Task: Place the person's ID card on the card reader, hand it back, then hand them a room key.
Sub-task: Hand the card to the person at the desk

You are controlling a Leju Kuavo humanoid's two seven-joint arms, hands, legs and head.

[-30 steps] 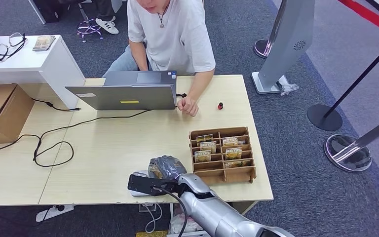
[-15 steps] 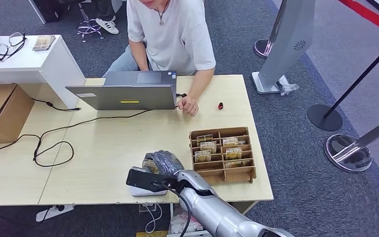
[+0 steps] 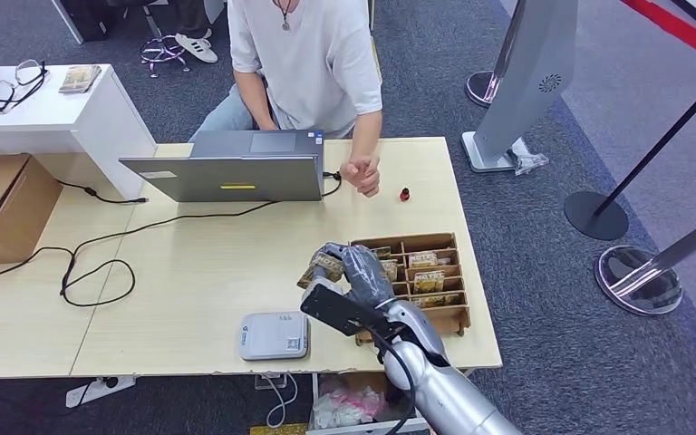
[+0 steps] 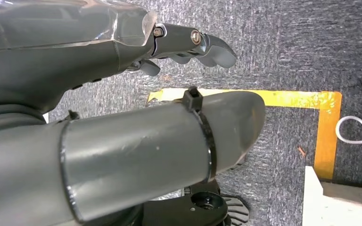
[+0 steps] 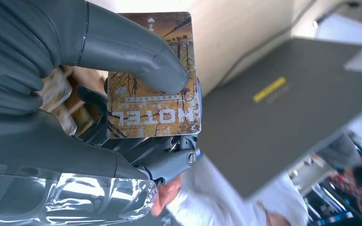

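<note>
The card (image 5: 153, 80) printed HOTEL was pinched under the right hand's (image 3: 349, 272) thumb, held above the table (image 3: 199, 272) beside the wooden card tray (image 3: 453, 319). The left hand (image 4: 122, 61) hung over the floor, fingers loosely curled, holding nothing.

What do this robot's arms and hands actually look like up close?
The right arm is a smooth silver tube with a black cable running along it. The right hand is dark grey, with a thick grey thumb and a clear plastic cover at the wrist. The left hand is the same grey, with small screws and a black cable tie.
</note>
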